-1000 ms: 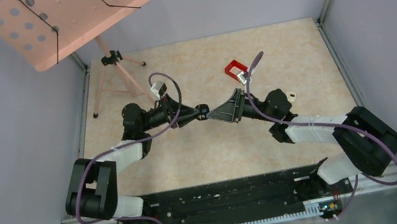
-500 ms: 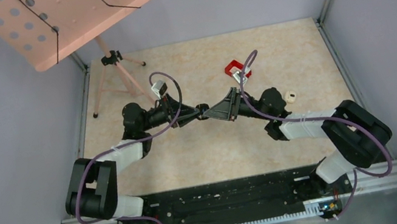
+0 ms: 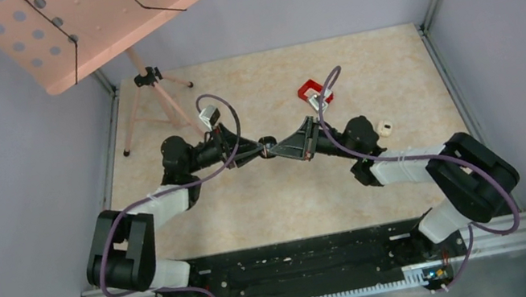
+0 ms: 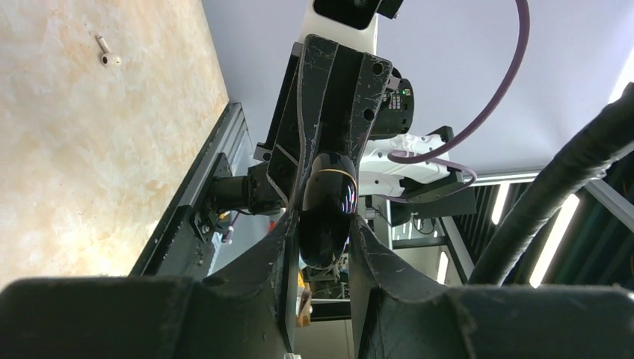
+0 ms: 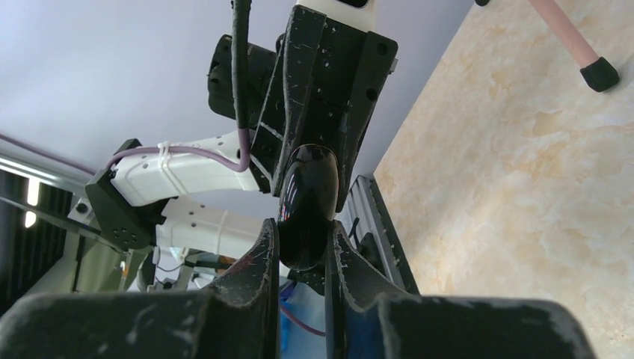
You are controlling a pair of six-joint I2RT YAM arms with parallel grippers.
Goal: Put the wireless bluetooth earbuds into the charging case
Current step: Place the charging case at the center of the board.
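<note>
Pink music stand [image 3: 82, 21] at far left corner. Left gripper [image 4: 323, 218] starting to open on the glossy black charging case [image 4: 327, 196], held above mid-table. Right gripper [image 5: 303, 226] pinches the same case from the opposite end, fingers tip to tip. Red tray [image 3: 308, 92] just behind. Pale cream earbud [image 3: 384, 128] lies on the table [image 3: 292, 192], beside the right arm. Dark earbud not discernible.

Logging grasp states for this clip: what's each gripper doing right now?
Left gripper: starting to open on the charging case.
Right gripper: shut on the charging case.
</note>
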